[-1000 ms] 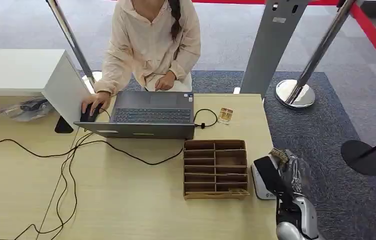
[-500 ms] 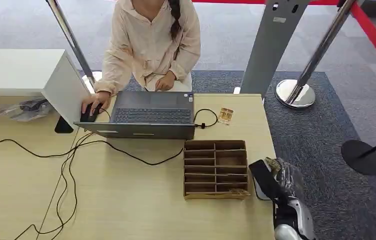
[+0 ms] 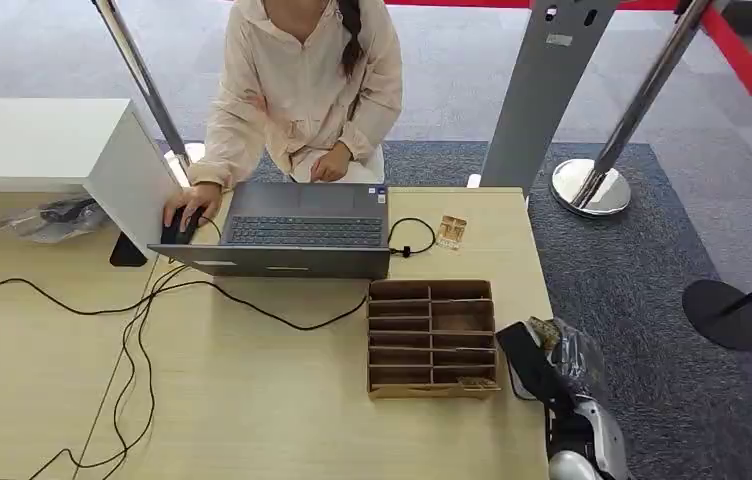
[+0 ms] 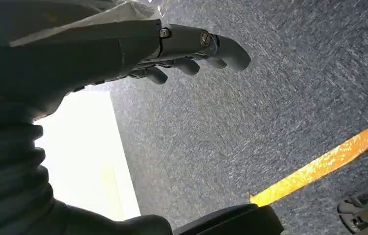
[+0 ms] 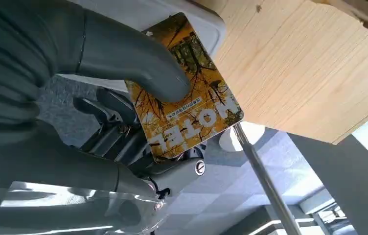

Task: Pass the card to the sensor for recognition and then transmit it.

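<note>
My right hand (image 3: 544, 357) hovers at the table's right edge, just right of the wooden organiser (image 3: 431, 338). It pinches a yellow hotel card (image 5: 187, 116) between thumb and fingers, directly over the white card sensor (image 5: 172, 19), which my hand mostly hides in the head view. The card (image 3: 544, 331) shows as a yellow edge by the dark fingers. My left hand (image 4: 182, 49) hangs beside the table over grey carpet, fingers loosely extended and holding nothing.
A person (image 3: 297, 85) works at a laptop (image 3: 297, 230) across the table, one hand on a mouse. Cables (image 3: 142, 330) trail over the table's left half. Another card (image 3: 451, 231) lies beyond the organiser. Barrier posts (image 3: 592, 185) stand on the carpet to the right.
My right hand with the card has shifted slightly left and nearer, now lying over the sensor, which showed more plainly a second ago. The person has not moved.
</note>
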